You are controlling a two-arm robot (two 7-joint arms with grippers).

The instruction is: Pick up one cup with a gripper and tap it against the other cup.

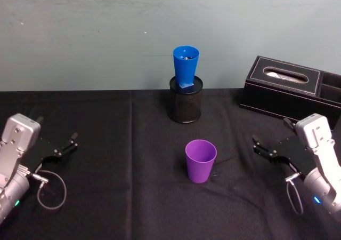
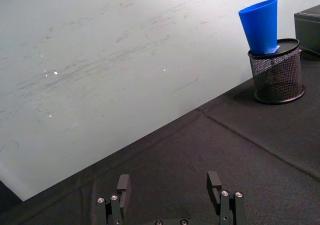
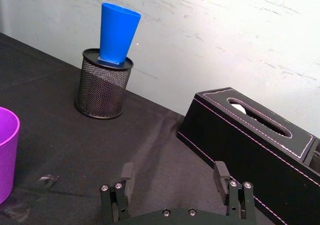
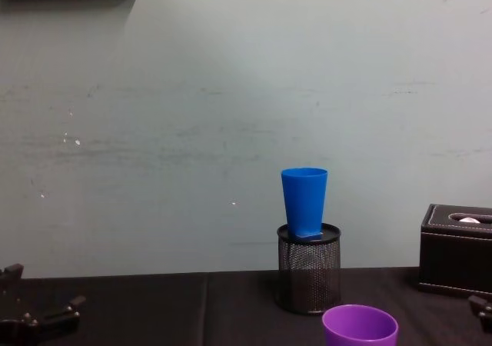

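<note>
Purple cup point(image 1: 201, 160) — upright, mouth up, on the black-clothed bench point(image 1: 106, 197), near the middle of the bench towards the robot. It stands free of both pincers.

Blue cup point(image 1: 185, 64) — mouth up, standing on the closed, flat top of an upturned black mesh pen holder point(image 1: 186, 105). Its base rests on the holder's flat top and its whole body rises above it. The holder stands at the back of the bench, close to the wall, behind the purple cup and slightly to its left. The two cups are well apart.

Left pincer point(image 1: 66, 144) is low over the bench at the left side, well apart from both cups. Its jaws are spread wide and grip nothing; the left wrist view shows bare cloth between the fingers.

Right pincer point(image 1: 261, 146) is low over the bench at the right side, to the right of the purple cup and not touching it. Its jaws are also spread wide and empty.

A black tissue box point(image 1: 282, 85) lies at the rear right, apart from the pen holder and beyond the right pincer.
</note>
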